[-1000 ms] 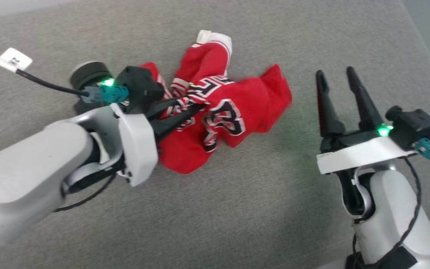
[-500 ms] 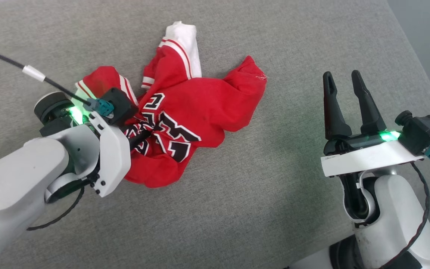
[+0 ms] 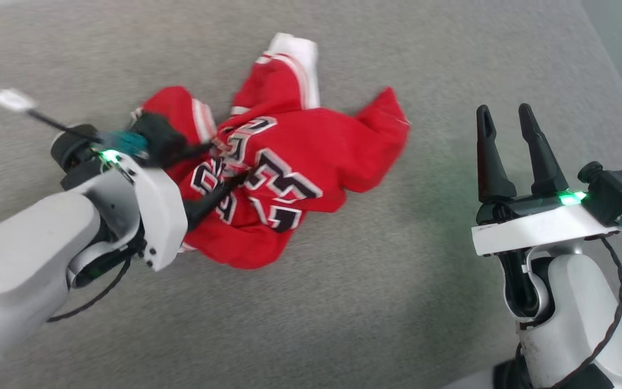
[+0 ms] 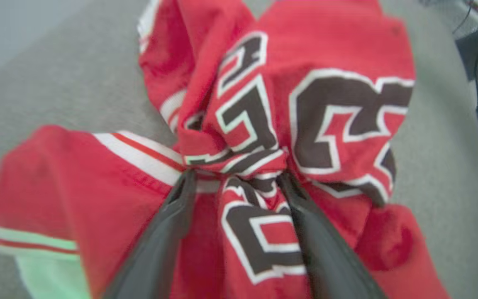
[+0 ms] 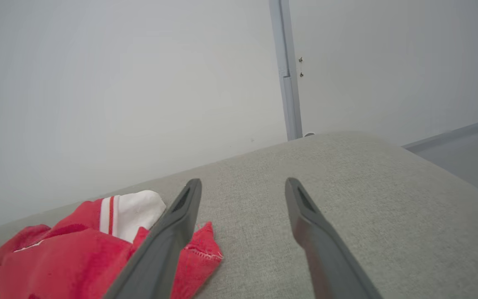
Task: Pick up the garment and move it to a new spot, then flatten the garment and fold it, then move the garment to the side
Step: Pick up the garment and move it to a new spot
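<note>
The crumpled red jersey shirt with white sleeves (image 3: 311, 162) lies on the grey woven surface (image 3: 343, 302). In the head view its long axis runs lower left to upper right, one white sleeve pointing away from the robot. The left gripper (image 3: 229, 160) is spread, with bunched lettering between its fingers. The right gripper (image 3: 504, 111) stands wide and empty, well apart.

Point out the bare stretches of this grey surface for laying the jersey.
The widest bare patch of the grey surface lies nearer the robot than the garment, left of the right gripper. A narrower strip separates the garment's right corner from that gripper. It is crowded on the garment's left side, around the left gripper.
</note>
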